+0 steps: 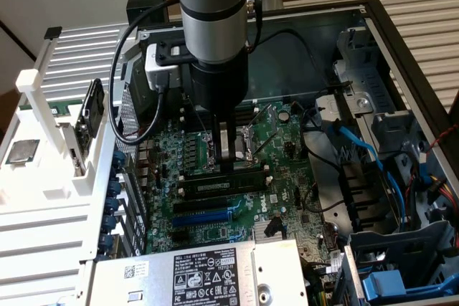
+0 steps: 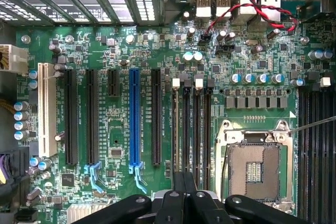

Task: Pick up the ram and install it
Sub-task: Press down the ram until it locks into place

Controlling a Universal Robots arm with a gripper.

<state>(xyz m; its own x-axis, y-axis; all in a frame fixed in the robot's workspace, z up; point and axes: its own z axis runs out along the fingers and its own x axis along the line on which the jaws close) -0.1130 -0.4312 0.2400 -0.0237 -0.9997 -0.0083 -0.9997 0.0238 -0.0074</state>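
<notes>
Gripper jaws were pinched nearly together, tips down on middle of ram. Ram stood edge-up along memory slots, just beside CPU socket. Couldn't tell whether it was gripped.

Quantities on hand:
- ram: one
- processor chip: one, at 9 o'clock from the ram in the exterior view
- processor socket: one
- memory slots: eight
- blue slot: one
- white slot: one
</notes>
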